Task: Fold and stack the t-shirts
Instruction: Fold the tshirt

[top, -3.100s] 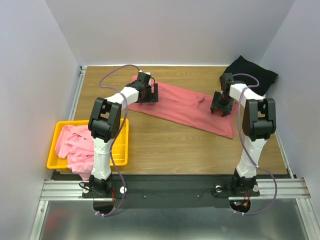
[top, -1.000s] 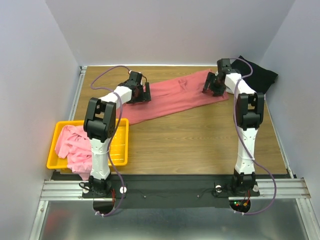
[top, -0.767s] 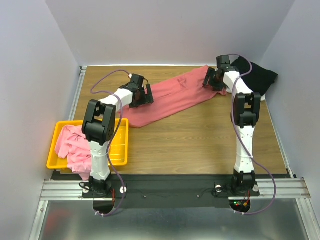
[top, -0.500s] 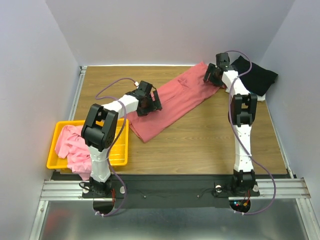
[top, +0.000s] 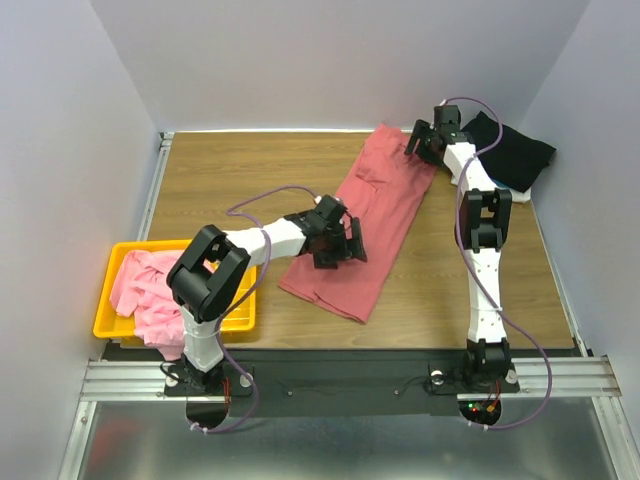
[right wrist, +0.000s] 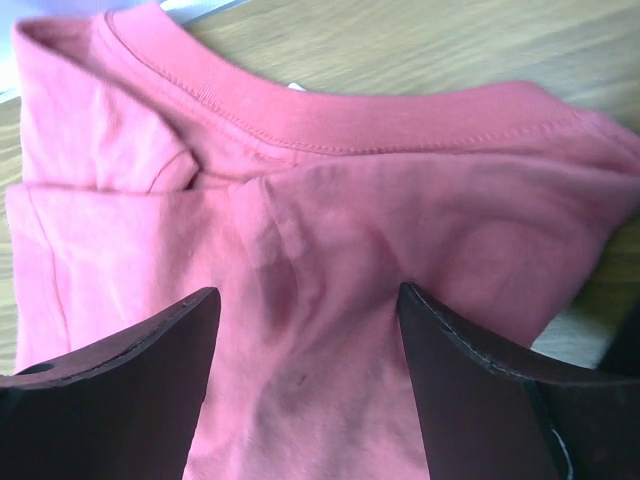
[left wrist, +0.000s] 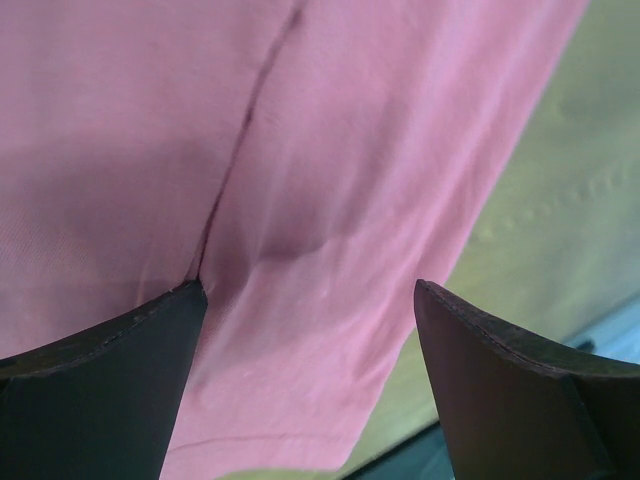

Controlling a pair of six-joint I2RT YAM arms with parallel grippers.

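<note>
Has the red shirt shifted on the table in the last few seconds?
Yes. The red shirt has swung round: its collar end now lies near the black shirt at the back, and its other end has come toward the front.

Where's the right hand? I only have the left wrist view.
Observer: Right hand is over the collar end of the red shirt, jaws open, nothing pinched.
Operator: Other shirts?
Observer: Black shirt lies in the far right corner.
Operator: Pink one?
Observer: Pink shirt is bunched in the yellow basket, near left, spilling over its near rim.
</note>
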